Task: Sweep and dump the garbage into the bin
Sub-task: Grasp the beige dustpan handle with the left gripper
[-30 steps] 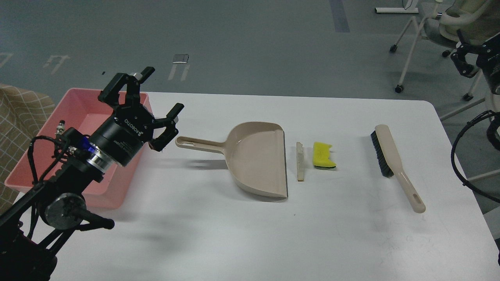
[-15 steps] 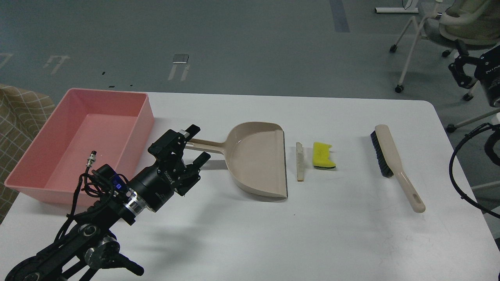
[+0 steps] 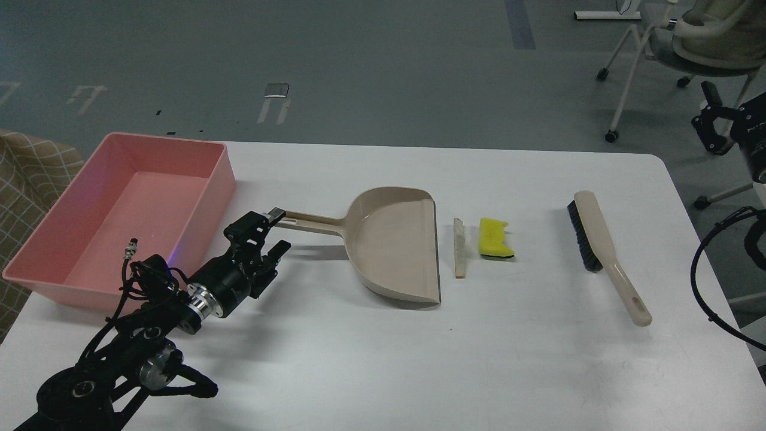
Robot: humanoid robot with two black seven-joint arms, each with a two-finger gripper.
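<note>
Jaws of left gripper [image 3: 276, 229] parted, at lower left of frame, fingers either side of the free end of the beige dustpan [image 3: 392, 248] handle; contact with handle not clear. One finger lying over the handle tip, the other just below it. Left arm entering from bottom left corner, low over white table [image 3: 383, 359].

Right gripper [image 3: 715, 126] at right edge of frame, upper part, beyond the table edge; small and dark, jaw state not discernible.

Garbage right of frame centre, on the table: pale whitish slice [image 3: 459, 247], thin and upright in frame, just right of the dustpan's open straight edge, apart from it by a narrow gap. Yellow sponge piece [image 3: 495, 238], notched, dark along its lower edge, just right of the slice, not touching it.

Pink bin [image 3: 72, 197] at left of frame, at the table's left end, near the left gripper and well apart from the garbage.

Beige brush [image 3: 604, 248] with black bristles at right of frame, lying diagonally, handle toward lower right, well apart from the sponge piece.

Office chair [image 3: 676, 42] in upper right corner, on grey floor.
</note>
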